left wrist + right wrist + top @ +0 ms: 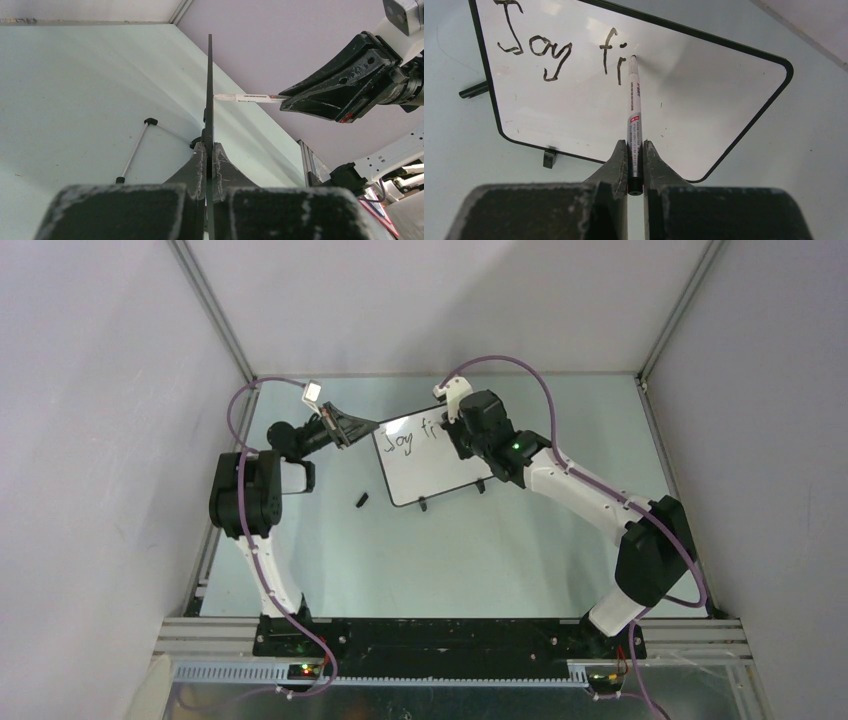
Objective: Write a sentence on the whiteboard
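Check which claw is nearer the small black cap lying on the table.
Left. The left claw, clamped on the whiteboard at its left edge, sits just behind the cap. The right claw holds the marker farther right.

Glossy pale green counter (450, 550), boxed by lavender-grey walls (430, 300) at nine, twelve and three o'clock; aluminium rails (213, 310) in corners.

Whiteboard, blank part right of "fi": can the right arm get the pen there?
Probably yes. The right gripper holds the pen with its tip on the whiteboard beside the letters; nothing covers the blank area; the left gripper clamps only its edge.
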